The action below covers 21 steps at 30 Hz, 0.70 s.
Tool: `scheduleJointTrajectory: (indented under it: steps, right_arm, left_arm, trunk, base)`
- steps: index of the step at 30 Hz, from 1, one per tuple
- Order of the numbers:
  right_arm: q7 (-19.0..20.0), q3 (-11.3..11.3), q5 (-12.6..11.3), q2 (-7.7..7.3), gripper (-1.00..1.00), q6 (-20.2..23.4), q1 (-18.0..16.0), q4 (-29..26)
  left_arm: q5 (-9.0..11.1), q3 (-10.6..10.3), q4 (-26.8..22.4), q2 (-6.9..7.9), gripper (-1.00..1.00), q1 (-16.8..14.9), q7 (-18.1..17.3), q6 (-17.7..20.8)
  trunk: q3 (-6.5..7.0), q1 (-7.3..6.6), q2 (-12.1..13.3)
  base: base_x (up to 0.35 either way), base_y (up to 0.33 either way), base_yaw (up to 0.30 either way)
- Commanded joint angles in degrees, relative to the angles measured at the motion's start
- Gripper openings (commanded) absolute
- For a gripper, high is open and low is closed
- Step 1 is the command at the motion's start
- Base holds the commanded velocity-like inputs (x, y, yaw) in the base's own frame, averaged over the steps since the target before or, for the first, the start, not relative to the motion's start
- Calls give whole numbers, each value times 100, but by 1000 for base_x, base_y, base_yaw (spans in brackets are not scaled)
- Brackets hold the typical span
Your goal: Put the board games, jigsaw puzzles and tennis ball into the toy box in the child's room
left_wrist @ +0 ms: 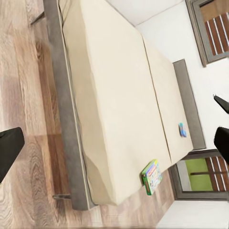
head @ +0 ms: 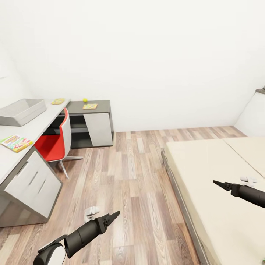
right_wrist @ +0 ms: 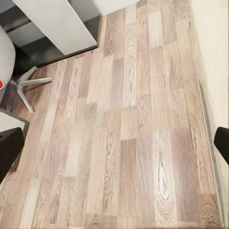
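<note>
The toy box [head: 22,111] sits on the table [head: 40,123] at the robot's left, a board game [head: 16,143] lying nearer on the same top; two more, a green-yellow-red box [left_wrist: 151,176] and a small blue box [left_wrist: 182,130], lie on the bed [left_wrist: 114,95] at its right; the right gripper [head: 218,183] hangs over the mattress, so it seems nearer them; both it and the left gripper [head: 112,216] stand wide and empty

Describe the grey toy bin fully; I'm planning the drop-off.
The pale grey rectangular toy bin sits on the light grey desk top near the wall. It looks like plastic, with low sloping sides and a rounded rim. It stands upright and open-topped; what shows of its inside is bare. Nothing touches it but the desk.
</note>
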Motion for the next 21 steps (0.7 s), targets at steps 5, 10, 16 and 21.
scheduleJointTrajectory:
  steps: [5, 10, 16, 21]
  right_arm:
    - [26, -6, 35, 6, 100, 43, -9, 3]
    - [23, -4, 42, 8, 100, 47, -9, 4]
    - [25, -3, 46, 9, 100, 49, -9, 5]
    - [23, -1, 51, 10, 100, 50, -9, 7]
  left_arm:
    - [32, 7, -4, -3, 100, -3, -7, 45]
    - [32, 5, -4, -3, 100, -3, -11, 47]
    - [32, 6, -4, -3, 100, -3, -14, 49]
    - [32, 5, -4, -3, 100, -3, -15, 45]
  trunk:
    - [-8, 3, -11]
    - [-6, 3, -11]
    - [-5, 3, -11]
    - [-5, 3, -11]
  base:
    - [0, 1, -229]
    - [0, 30, -255]
    - [0, 126, -268]
    - [0, 210, -275]
